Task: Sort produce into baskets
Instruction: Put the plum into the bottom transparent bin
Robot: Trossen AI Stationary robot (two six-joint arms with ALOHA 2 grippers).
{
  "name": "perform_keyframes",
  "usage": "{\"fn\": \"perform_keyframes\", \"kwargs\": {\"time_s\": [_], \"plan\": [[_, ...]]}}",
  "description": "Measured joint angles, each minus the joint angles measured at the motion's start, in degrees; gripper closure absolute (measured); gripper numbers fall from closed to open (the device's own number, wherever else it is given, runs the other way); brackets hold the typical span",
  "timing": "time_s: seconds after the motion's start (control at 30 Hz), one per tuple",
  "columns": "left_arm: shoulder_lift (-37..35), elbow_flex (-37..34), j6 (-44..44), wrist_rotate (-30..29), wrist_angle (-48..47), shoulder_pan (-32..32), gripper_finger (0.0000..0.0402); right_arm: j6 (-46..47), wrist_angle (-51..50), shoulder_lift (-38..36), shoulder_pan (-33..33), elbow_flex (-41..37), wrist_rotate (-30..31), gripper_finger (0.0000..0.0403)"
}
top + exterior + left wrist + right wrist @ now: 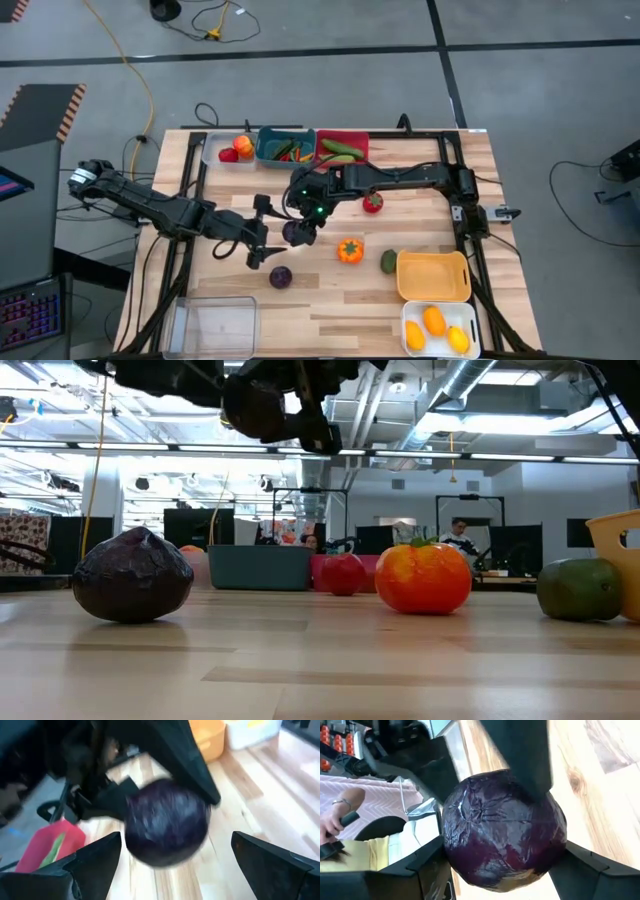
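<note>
My right gripper (pixel 301 226) is shut on a dark purple round cabbage (pixel 502 832), held high above the mid table; it shows at the top of the low view (pixel 256 406). My left gripper (pixel 264 230) stands open just left of it, its fingers (pixel 95 857) wide apart on either side of the cabbage (pixel 167 822). A second purple cabbage (pixel 281 277) rests on the boards, as do an orange pepper (pixel 350 250), a red tomato (pixel 373 202) and a green fruit (pixel 388 262). My right gripper pinches the cabbage by two opposite sides (pixel 451 860) between its two fingers (pixel 417 872). It comes slanting down from the table's right side. The cabbage is lifted clear of the table. Whether my left gripper's finger (pixel 527 760) touches the cabbage I cannot tell.
Along the far edge stand a pale grey basket (pixel 214 152), a teal one (pixel 268 155) and a red one (pixel 355 137), each holding produce. At the near right are an orange-yellow basket (pixel 433 290) and a white one (pixel 408 342) holding yellow fruit; a clear one (pixel 215 325) sits near left.
</note>
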Motion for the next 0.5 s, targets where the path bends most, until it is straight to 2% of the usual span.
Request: {"fn": "perform_keyframes", "kwargs": {"time_s": [0.17, 0.5], "plan": [[0.0, 0.0, 2.0, -0.2, 3.9, 0.0, 0.0035, 0.3, 0.2, 0.0, 0.0, 0.0, 0.0, 0.0092], [0.0, 0.0, 3.0, -0.3, 4.1, 0.0, 0.0036, 0.2, 3.9, 0.0, 0.1, 0.0, -0.1, 0.0092]]}}
